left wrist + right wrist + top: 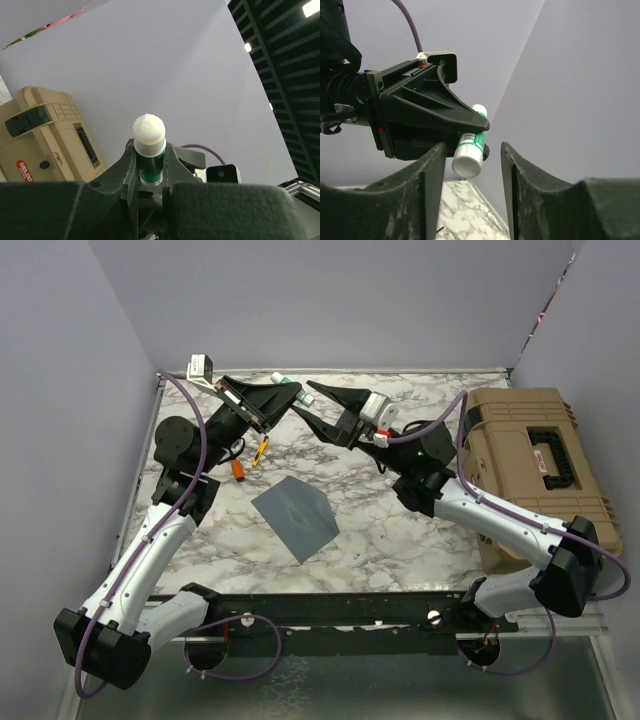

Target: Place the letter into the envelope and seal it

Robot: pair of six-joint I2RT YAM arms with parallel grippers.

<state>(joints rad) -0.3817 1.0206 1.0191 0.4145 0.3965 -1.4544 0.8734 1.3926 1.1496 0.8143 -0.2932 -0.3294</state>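
- Envelope [295, 518] lies flat near the middle of the marble table [400, 530], turned corner-on like a diamond. Nothing touches it.
- Cannot tell from the top view whether its flap is open or down.
- Both claws are raised at 12 o'clock from the envelope, tips almost meeting, well apart from it.
- Left gripper [150, 155] is clenched on a green glue stick [469, 152], whose white cap is on.
- Right gripper [301, 397] is released, jaws apart with the stick's white base end between them. Cannot tell if either jaw touches it.
- A small orange piece [238, 468] and a yellow piece [262, 448] sit at 11 o'clock from the envelope.
- A tan toolbox [520, 455] stands at 2 o'clock, at the table's right edge.
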